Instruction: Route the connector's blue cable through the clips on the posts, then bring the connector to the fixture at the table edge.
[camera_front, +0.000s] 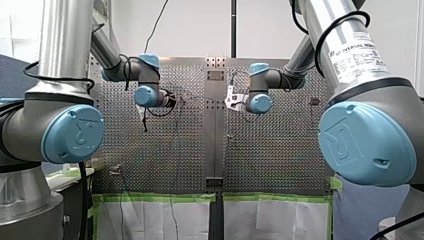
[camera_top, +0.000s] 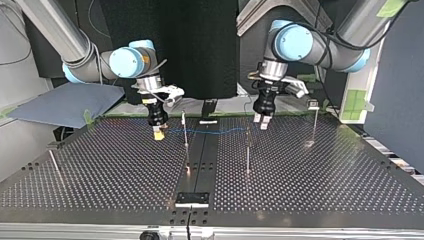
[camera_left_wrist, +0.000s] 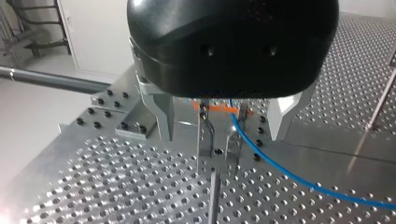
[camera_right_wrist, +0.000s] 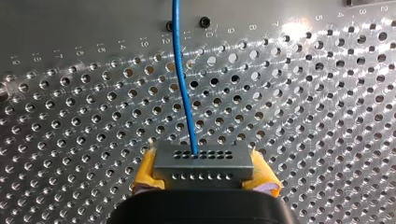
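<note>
1. Since the fixture (camera_top: 192, 199) sits at the top view's near table edge, well apart from the connector (camera_right_wrist: 203, 161), the final carry looks long. Risk: short slack drags the cable back out of whatever clip it has reached.
2. Mid-table are two thin posts, one right of centre (camera_top: 247, 152) and one left of centre (camera_top: 185, 131). The blue cable (camera_top: 210, 131) hangs about level above the table (camera_top: 325, 190) and crosses the left one. Clipped or merely passing: cannot tell. Risk: a taut pull bends a post, or the cable slides beside a clip instead of into it.
3. Farther right, a post topped with a clip (camera_top: 313, 106) stands apart from the cable. Risk: it gets skipped.
4. Far left, my right gripper (camera_right_wrist: 205, 177) has its yellow pads clamped hard on the connector's sides, and the cable leaves the connector's face. Risk: a tug along the cable twists the connector in the pads.
5. Far right, my left gripper (camera_left_wrist: 218, 154) hovers just over the right-of-centre post, with the cable alongside. Whether it grips the cable, I cannot tell. Risk: a loose cable sags, and a descent strikes the post.
</note>
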